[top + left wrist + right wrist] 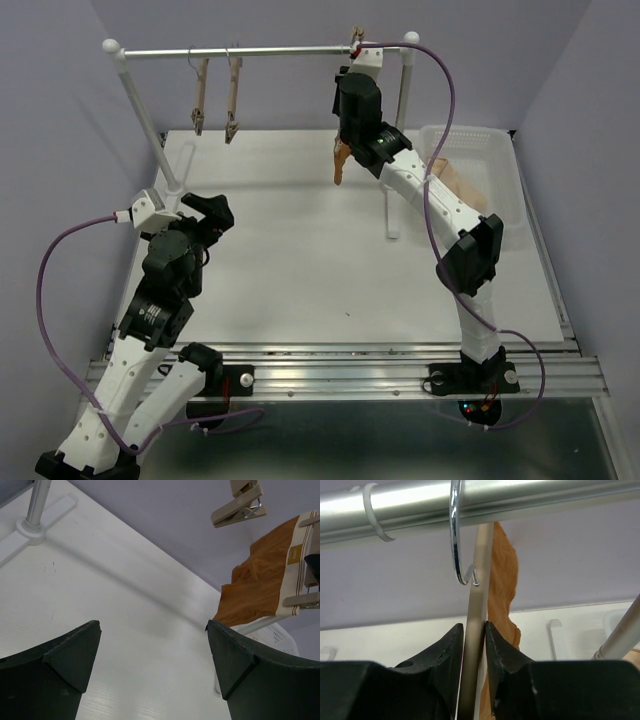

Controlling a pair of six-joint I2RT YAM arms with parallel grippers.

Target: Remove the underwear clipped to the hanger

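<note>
The rust-brown underwear with its pale waistband hangs from the light-wood hanger, held by a clip. The hanger's wire hook sits over the metal rail. My right gripper is raised to the rail and is shut on the hanger's bar; the underwear hangs just behind its right finger and shows below it in the top view. My left gripper is open and empty, high over the table at the left, facing the underwear from a distance.
Two bare wooden clip hangers hang on the rail's left part; one clip shows in the left wrist view. The rack's posts stand on the white table. A clear bin holding pale cloth stands at the right.
</note>
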